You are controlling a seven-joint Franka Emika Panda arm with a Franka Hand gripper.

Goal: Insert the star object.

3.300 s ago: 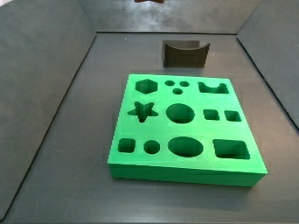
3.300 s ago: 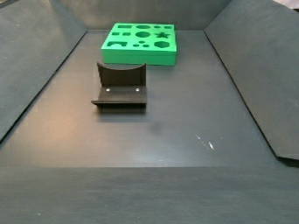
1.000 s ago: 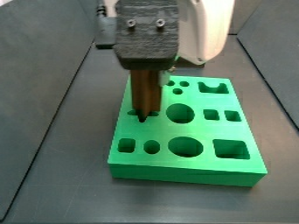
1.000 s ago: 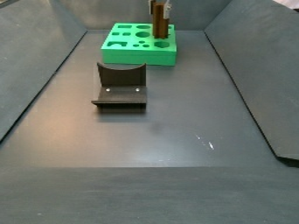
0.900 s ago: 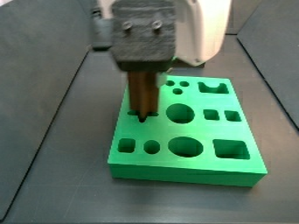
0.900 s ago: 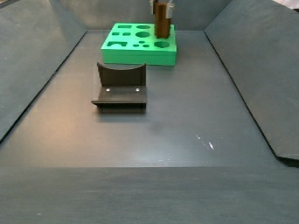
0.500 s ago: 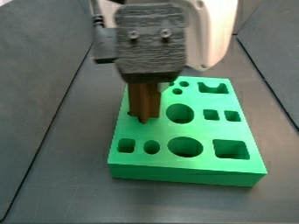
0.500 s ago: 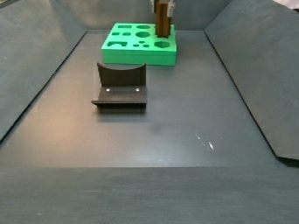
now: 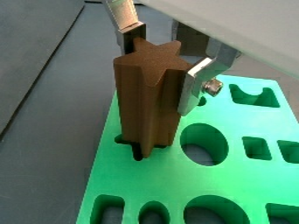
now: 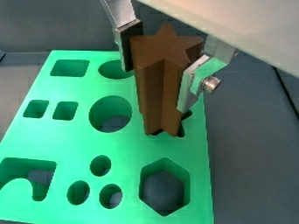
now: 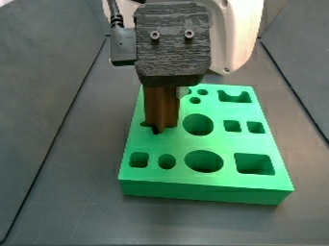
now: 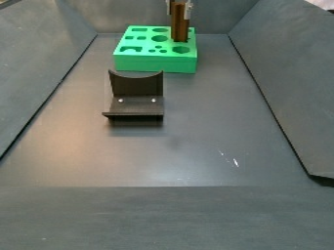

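The star object is a reddish-brown ridged peg, held upright between my gripper's silver fingers. My gripper is shut on it over the green block. The peg's lower end is at the block's top, a little to one side of the star hole and not in it; this shows in both wrist views. The whole peg is still above the block. In a side view the peg stands at the green block at the far end. The gripper body hides the peg's top in a side view.
The green block has several other holes: round, hexagonal, square. The fixture, a dark bracket on a base plate, stands on the floor near the block. Grey walls enclose the floor.
The gripper with the peg came in over the block, then sank lower, and the peg's end came to the block's top, out of line with the star hole.
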